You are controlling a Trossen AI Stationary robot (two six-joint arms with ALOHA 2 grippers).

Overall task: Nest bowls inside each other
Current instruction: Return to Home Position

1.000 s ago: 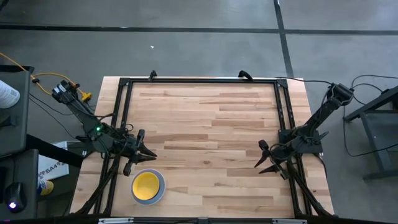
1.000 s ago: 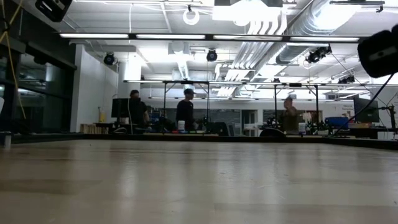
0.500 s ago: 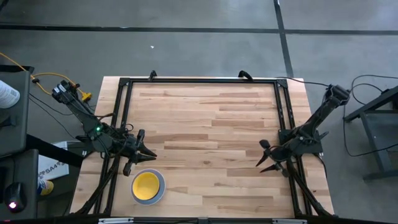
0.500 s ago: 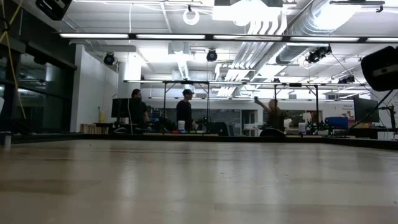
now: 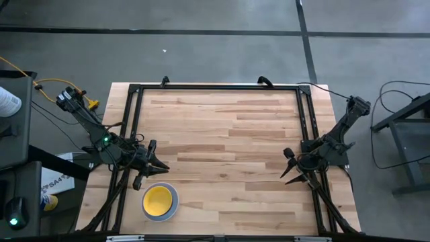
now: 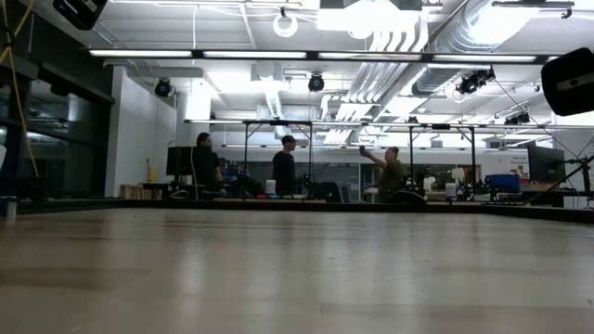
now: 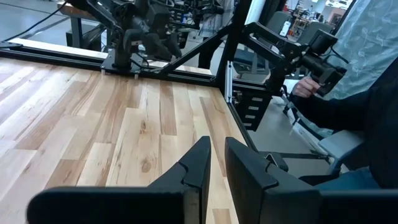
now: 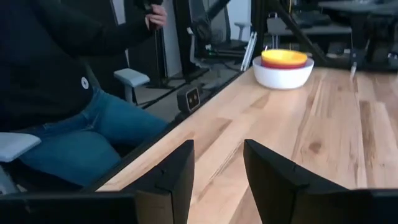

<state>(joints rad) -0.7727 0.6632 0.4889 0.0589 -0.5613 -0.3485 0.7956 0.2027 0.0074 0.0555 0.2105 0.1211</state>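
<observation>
The bowls stand nested in one stack [image 5: 159, 201] near the table's near-left corner: a white bowl [image 8: 283, 73] rests on its base on the wood, with a red one and a yellow one [image 8: 284, 57] showing inside it. My left gripper [image 5: 161, 166] hovers just beyond the stack, toward the far side, its fingers [image 7: 200, 163] a narrow gap apart with nothing between them. My right gripper [image 5: 287, 166] stands open by the table's right edge, far from the stack, also with nothing in it [image 8: 217, 155]. The low view shows no bowl.
Black frame rails [image 5: 215, 87] run along the table's far, left and right sides. A seated person [image 8: 62, 74] is beside the table, one hand [image 7: 305, 87] on a dark handle. The wooden middle [image 5: 222, 148] is bare. More people stand far off in the room [image 6: 283, 172].
My right gripper has drawn back a little toward the table's right edge, staying open. The left arm and the bowl stack have kept still. The people in the room behind have moved about.
</observation>
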